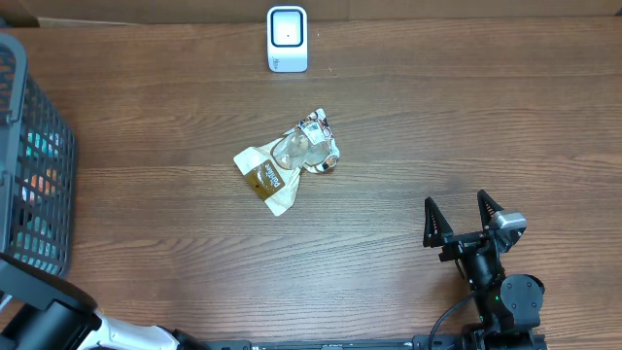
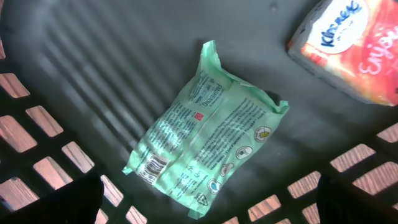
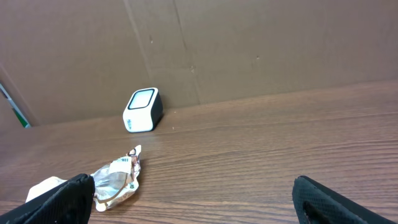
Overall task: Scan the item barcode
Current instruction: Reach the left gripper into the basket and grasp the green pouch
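basket (image 1: pixel 56 165): green packet (image 2: pixel 205 140), tissue pack (image 2: pixel 351 43); left gripper (image 2: pixel 211 202) spread wide above. table (image 1: pixel 466 117): crumpled wrapper (image 1: pixel 289 160), scanner (image 1: pixel 287 39); right gripper (image 1: pixel 459 220) spread, well apart.

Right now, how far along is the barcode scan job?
Maybe done: one crumpled packet lies on the table near the scanner, outside the basket. In hand: the left hand hangs open over a green packet in the basket, gripping nothing. Left: grab it, show its barcode to the scanner; an orange tissue pack waits too. Right hand open, empty.
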